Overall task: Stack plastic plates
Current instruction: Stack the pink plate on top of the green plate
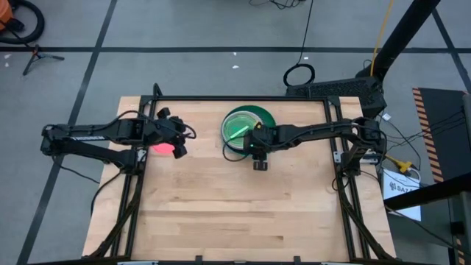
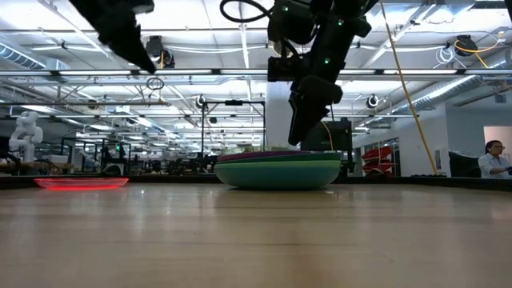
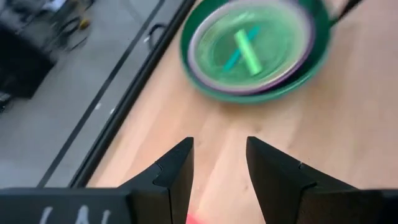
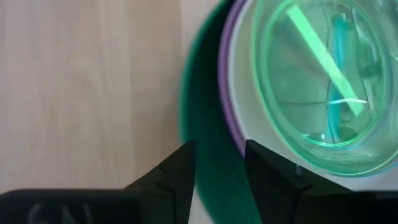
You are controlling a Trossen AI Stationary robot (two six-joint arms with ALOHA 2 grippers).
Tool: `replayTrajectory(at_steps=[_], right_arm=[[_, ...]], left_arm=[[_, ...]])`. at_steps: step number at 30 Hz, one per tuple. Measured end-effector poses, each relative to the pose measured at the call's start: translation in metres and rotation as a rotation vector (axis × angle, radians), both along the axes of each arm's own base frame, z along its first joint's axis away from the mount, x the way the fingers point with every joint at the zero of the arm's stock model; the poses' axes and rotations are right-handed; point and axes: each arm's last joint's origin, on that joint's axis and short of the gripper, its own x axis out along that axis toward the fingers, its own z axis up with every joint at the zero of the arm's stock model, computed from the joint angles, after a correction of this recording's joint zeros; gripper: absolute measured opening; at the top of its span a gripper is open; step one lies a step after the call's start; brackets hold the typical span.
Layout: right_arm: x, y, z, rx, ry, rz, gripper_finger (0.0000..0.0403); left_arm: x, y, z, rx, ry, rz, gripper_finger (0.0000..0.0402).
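A stack of plates [image 1: 246, 126] stands on the table at the far middle: a large dark green one at the bottom [image 4: 208, 124], then purple [image 4: 231, 118], white [image 4: 245, 93], and a translucent lime one on top [image 4: 317, 74]. It also shows in the low view [image 2: 278, 170]. A pink plate [image 1: 161, 148] lies flat on the table at the far left [image 2: 80, 182]. My left gripper [image 3: 219, 168] is open and empty, raised above the pink plate. My right gripper [image 4: 221, 168] is open and empty, just above the stack's near rim.
The table's wooden top [image 1: 235, 206] lies bare between the stack and the near edge. A black frame [image 1: 221, 98] runs along the table's far edge. A person [image 2: 492, 160] sits in the room beyond the table.
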Motion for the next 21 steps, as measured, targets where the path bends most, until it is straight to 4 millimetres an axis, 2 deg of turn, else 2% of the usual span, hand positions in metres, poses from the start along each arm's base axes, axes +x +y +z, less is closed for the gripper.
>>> replayTrajectory(at_steps=[5,10,16,21], right_arm=[[-0.006,0.011,0.012,-0.002,-0.013,0.032,0.013],[-0.015,0.013,0.036,-0.027,-0.086,0.07,0.013],[-0.039,0.014,0.055,-0.068,-0.23,0.114,0.013],[-0.061,0.013,0.065,-0.115,-0.367,0.138,0.013]], left_arm=[[-0.005,0.008,-0.031,-0.014,0.082,0.103,0.0154],[-0.007,0.021,-0.056,-0.107,0.171,0.288,0.0154],[0.006,0.032,-0.086,-0.226,0.291,0.505,0.0154],[0.024,0.03,-0.114,-0.318,0.418,0.474,0.0154]])
